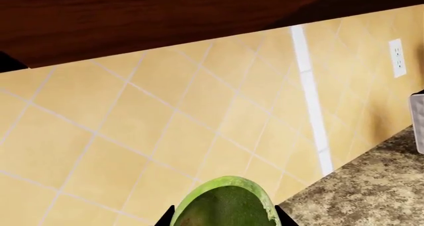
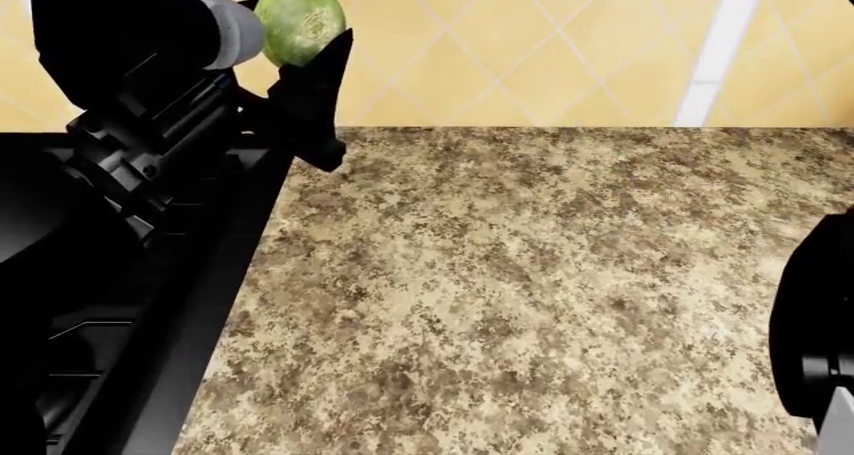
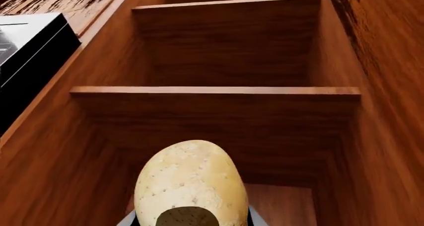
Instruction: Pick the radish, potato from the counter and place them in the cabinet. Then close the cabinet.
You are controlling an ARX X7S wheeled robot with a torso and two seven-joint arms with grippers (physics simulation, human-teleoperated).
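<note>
Radish: pinched in the left end effector, held up off the counter in front of the tan tiled backsplash, above the counter's back-left corner by the black stove top. Dark fingers clamp it from the sides; only the green mottled top pokes out. Long axis: can't tell, lower half is hidden by the end effector.

Left wrist view: radish fills the space between the jaw tips, facing the backsplash. Dark wood cabinet underside is overhead; counter off to the side. White wall outlet on the tiles, no readable marking. A white object sits at the frame edge, too cropped to identify.

Potato: pinched in the right end effector, jaws pressed onto its sides at the frame edge. Long axis points straight into the open cabinet, tip toward the wooden shelves. It is held in front of the shelves, not resting on one.

Black-and-white box beside the cabinet's outer wall; print on it is unreadable.

Head view: only a black piece of the right arm shows at the counter's right edge.

No legible brands or writing anywhere.
</note>
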